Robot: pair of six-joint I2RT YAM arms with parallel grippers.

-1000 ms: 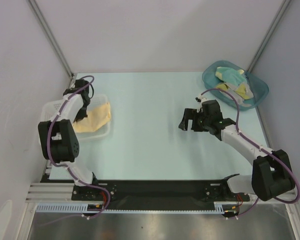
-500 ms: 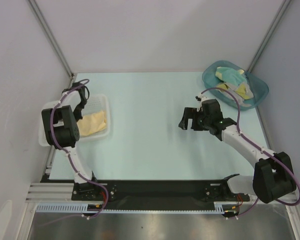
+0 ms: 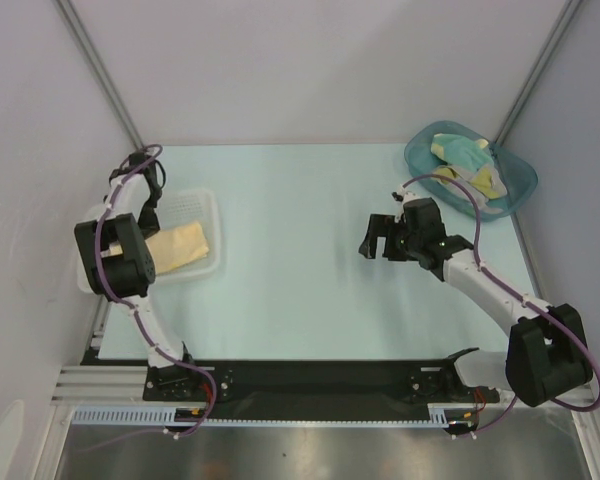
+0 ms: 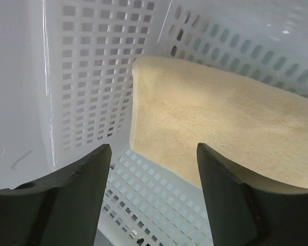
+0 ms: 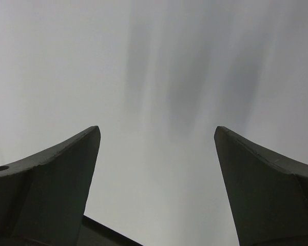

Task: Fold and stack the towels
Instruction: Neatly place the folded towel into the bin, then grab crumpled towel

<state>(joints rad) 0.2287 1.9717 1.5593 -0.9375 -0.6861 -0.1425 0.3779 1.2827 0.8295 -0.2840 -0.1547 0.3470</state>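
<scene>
Pale teal table between plain white walls. On its left side sits a white mesh basket, and in it lies a folded towel, cream-yellow, fuzzy, with a neat straight edge. The left gripper hangs over it, jaws apart and empty. The right gripper gapes wide over bare table. Other towels, yellow and teal, lie crumpled in a teal tub at the far right corner.

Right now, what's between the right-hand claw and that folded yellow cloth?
In the top view, only bare table and the basket wall separate the right gripper from the towel.
</scene>
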